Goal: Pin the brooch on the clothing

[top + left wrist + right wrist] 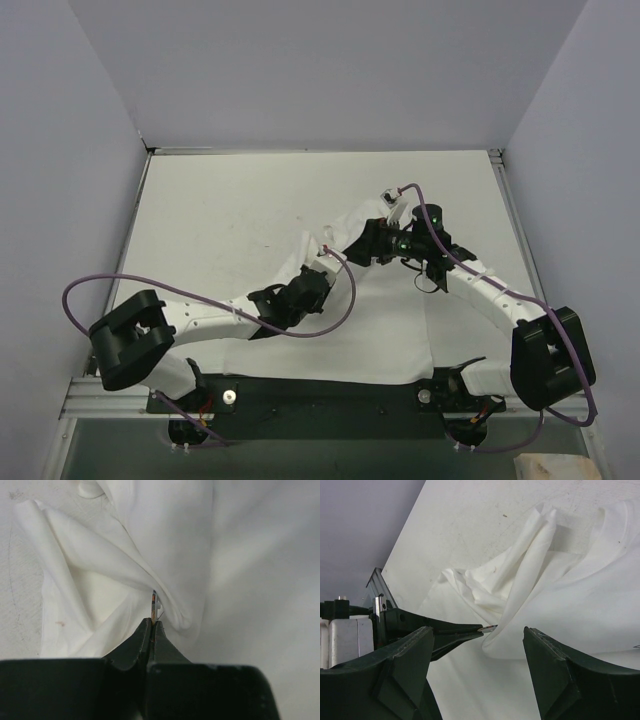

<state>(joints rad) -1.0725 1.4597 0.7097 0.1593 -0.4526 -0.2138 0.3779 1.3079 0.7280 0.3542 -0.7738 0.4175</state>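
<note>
White worktop (220,200) carries the T-shirt (380,335), bunched into a raised fold. Nearer, the left gripper (152,624) has its jaws clenched on the brooch (155,604), held edge-on against that fold. Farther right, the right gripper (477,630) hovers above the fold, jaws released.

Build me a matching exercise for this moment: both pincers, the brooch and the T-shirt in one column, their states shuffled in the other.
Things:
1. left pincer
2. right pincer
3. brooch
4. T-shirt

States:
A. white, bunched into raised folds
B. open wide, gripping nothing
C. shut at the tips on a small thin thing
D. seen edge-on, held against a fold of cloth

Pairs: 1-C, 2-B, 3-D, 4-A
</note>
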